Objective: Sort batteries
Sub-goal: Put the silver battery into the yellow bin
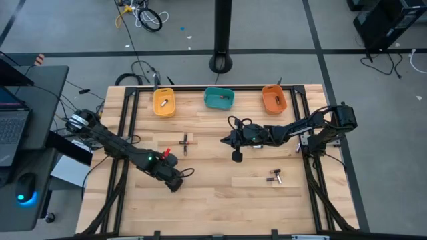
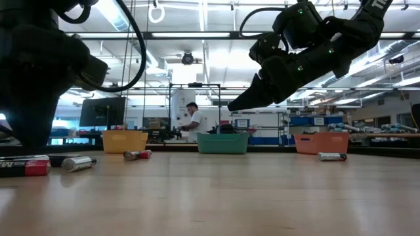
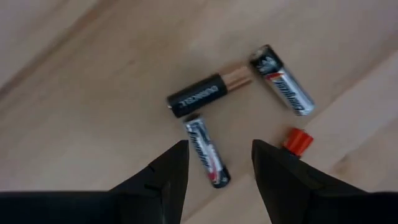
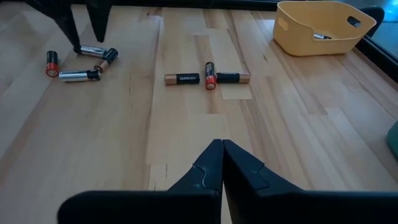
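Note:
Several small batteries lie on their sides on the wooden table. One cluster sits under my left gripper (image 3: 214, 162), which is open near the table's near-left part (image 1: 172, 181). In that cluster a silver cell (image 3: 206, 151) lies between the fingertips, with a black-and-copper cell (image 3: 208, 93), another silver cell (image 3: 283, 78) and a red-tipped one (image 3: 297, 140) beside it. Three more cells (image 4: 207, 77) lie at mid-table (image 1: 185, 142), and three (image 1: 275, 177) at the near right. My right gripper (image 4: 222, 155) is shut and empty, raised over the table's middle (image 1: 235, 150).
Three bins stand along the far edge: yellow (image 1: 164, 102), teal (image 1: 219, 98) and orange (image 1: 273, 99), each with something small inside. Cables trail by both arms' bases. Bare wood lies between the battery groups. A person stands far off in the room (image 2: 193, 121).

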You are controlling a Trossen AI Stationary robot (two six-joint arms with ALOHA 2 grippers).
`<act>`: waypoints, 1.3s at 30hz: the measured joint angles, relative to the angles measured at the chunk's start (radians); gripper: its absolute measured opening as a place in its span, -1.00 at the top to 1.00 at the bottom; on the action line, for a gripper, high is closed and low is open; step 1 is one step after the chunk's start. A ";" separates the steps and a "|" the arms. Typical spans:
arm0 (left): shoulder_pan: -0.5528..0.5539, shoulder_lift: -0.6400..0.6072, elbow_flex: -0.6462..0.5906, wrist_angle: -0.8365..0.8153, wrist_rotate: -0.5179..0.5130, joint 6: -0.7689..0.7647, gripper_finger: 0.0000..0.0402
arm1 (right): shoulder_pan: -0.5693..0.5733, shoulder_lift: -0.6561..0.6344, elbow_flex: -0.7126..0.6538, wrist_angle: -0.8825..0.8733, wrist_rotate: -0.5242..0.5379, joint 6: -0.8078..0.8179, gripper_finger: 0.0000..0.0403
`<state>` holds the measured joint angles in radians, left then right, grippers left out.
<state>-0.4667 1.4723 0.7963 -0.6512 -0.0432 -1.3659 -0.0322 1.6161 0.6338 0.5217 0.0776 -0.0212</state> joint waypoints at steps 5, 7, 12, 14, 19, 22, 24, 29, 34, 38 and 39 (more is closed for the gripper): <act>0.000 0.000 0.000 -0.047 -0.010 -0.011 0.09 | 0.000 0.000 0.000 0.000 0.000 -0.006 0.89; 0.000 0.000 0.000 -0.038 -0.011 -0.020 0.09 | 0.000 0.000 0.000 0.000 0.000 -0.007 0.88; 0.000 0.005 0.000 -0.005 -0.011 -0.048 0.09 | 0.000 0.000 0.000 0.000 0.000 -0.008 0.91; -0.001 0.014 -0.009 0.020 -0.011 -0.051 0.09 | 0.000 0.000 0.000 0.000 0.000 -0.008 0.92; -0.001 0.033 -0.074 0.120 0.007 -0.091 0.09 | 0.000 0.000 0.000 -0.001 0.000 -0.008 0.90; -0.005 0.031 -0.092 0.132 0.006 -0.113 0.09 | 0.000 0.000 0.000 -0.001 0.000 -0.008 0.89; -0.011 0.032 -0.091 0.121 0.005 -0.115 0.09 | 0.000 0.000 0.000 -0.001 0.000 -0.008 0.89; -0.026 0.033 -0.092 0.105 0.001 -0.113 0.17 | 0.000 0.000 0.000 -0.001 0.000 -0.008 0.92; -0.030 0.034 -0.089 0.081 0.022 -0.098 0.38 | 0.000 0.000 0.000 -0.001 0.000 -0.008 0.90; -0.030 0.035 -0.084 0.075 0.040 -0.020 0.60 | 0.000 0.000 0.000 -0.001 0.000 -0.008 0.89; -0.030 0.035 -0.078 0.070 0.047 0.000 0.66 | 0.000 0.000 0.000 0.000 0.000 -0.008 0.89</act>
<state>-0.4965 1.5074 0.7181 -0.5813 0.0033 -1.3656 -0.0322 1.6161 0.6338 0.5213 0.0775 -0.0288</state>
